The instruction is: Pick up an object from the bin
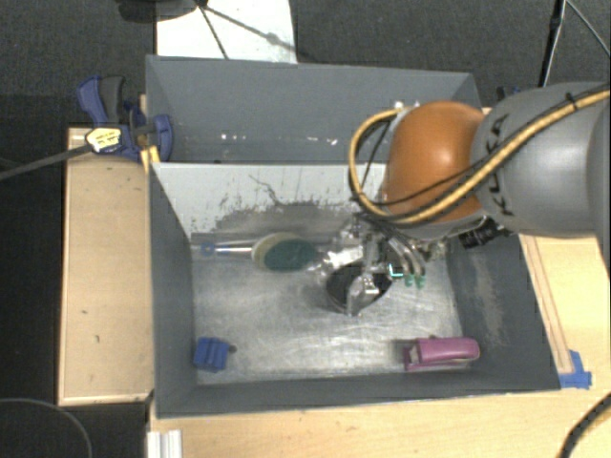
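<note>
My gripper [363, 277] is low in the middle of the bin, right of centre, under the orange wrist cover. A small black rounded thing [338, 291] lies directly beneath it, partly hidden by the gripper's metal parts. Whether the gripper has hold of it I cannot tell. Just to the left lies a brush-like thing with a teal oval head [284, 254] and a clear handle pointing left.
A purple oblong thing [441, 352] lies near the front right corner of the bin. A small blue piece [212, 353] sits in the front left corner. The arm comes in from the right and covers the bin's right rear part.
</note>
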`<state>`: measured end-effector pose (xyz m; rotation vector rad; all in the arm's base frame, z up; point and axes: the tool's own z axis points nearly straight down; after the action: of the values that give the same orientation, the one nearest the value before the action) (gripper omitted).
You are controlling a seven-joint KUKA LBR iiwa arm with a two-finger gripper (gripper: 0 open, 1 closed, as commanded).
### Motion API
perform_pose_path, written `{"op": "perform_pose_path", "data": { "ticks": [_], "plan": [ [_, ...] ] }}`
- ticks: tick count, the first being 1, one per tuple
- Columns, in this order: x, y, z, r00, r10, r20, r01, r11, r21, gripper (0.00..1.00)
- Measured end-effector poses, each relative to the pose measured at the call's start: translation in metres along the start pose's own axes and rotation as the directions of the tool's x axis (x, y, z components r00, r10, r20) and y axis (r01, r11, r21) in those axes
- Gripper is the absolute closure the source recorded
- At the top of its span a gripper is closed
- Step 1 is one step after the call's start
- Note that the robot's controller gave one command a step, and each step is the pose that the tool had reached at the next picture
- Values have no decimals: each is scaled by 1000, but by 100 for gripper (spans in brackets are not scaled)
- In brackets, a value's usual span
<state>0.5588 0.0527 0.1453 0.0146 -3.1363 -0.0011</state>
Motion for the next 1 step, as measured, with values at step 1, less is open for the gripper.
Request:
{"op": "perform_pose_path", "data": {
  "ticks": [1],
  "plan": [
    [-32,-24,71,964,266,15,-266,964,-5,0]
  ]
}}
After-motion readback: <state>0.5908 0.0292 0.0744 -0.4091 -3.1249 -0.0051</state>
